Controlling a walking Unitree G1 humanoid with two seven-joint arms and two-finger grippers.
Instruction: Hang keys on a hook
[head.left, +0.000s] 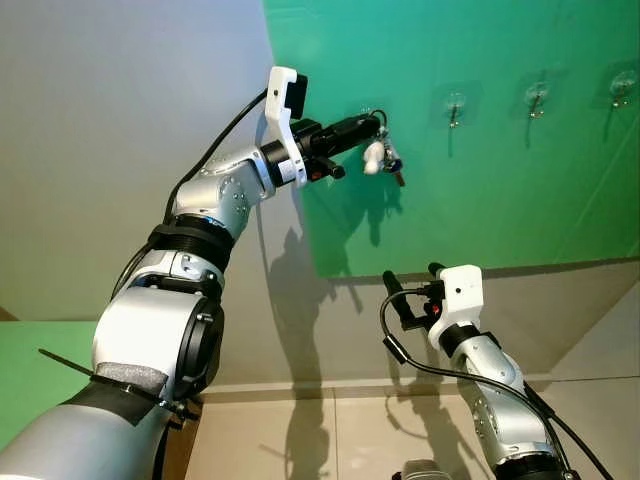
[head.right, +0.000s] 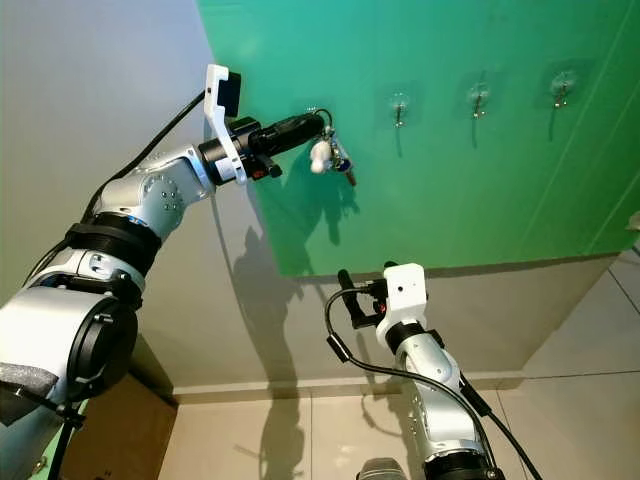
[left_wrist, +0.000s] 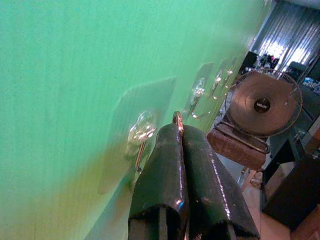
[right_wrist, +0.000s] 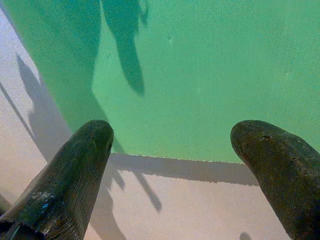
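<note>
Four clear adhesive hooks sit on the green panel (head.left: 480, 190). At the leftmost hook (left_wrist: 141, 134), the left claw (head.left: 376, 124) pinches the keys (head.left: 385, 155) by their ring. Releasing before the ring catches would likely drop them. Right claw (head.left: 412, 285) hangs spread below the panel. No legible writing.

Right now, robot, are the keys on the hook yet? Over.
Left gripper shut on key ring, at first hook. Keys dangling, not released. Right gripper open, idle below. Nothing blocking.
</note>
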